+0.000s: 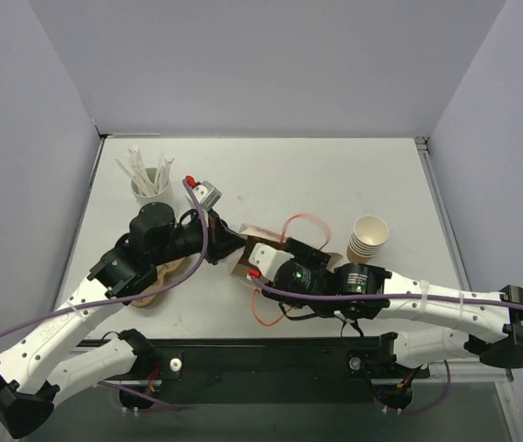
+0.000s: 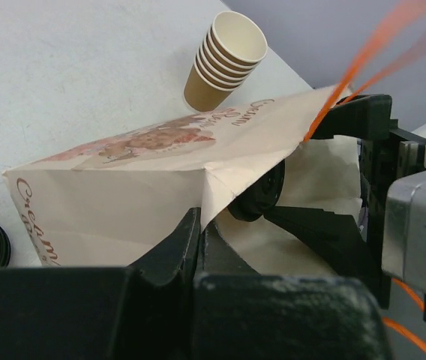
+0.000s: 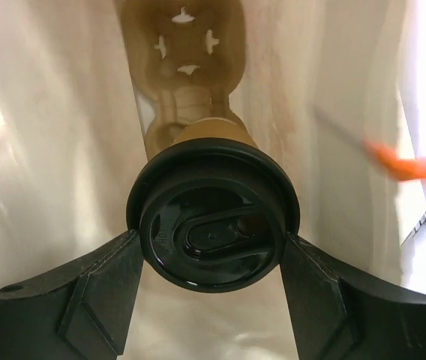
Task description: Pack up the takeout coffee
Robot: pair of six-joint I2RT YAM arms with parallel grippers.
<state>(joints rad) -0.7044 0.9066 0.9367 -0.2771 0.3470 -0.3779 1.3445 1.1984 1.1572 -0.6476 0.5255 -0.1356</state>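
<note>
The takeout coffee, a small brown kraft-paper cup with a round black plastic lid (image 3: 213,225), is inside the cream printed paper bag (image 2: 138,195). The right jaws stand partly open, gripping it on both sides at the lid rim. The left jaws are closed tight on the bag's mouth edge. The cup is judged light, thin-walled and crushable. The lid rim is its stiffest hold, though slick. The bag script reads "Cream…"; the rest is unreadable.

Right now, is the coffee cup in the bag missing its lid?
No, a round black lid sits on the coffee cup inside the paper bag.
</note>
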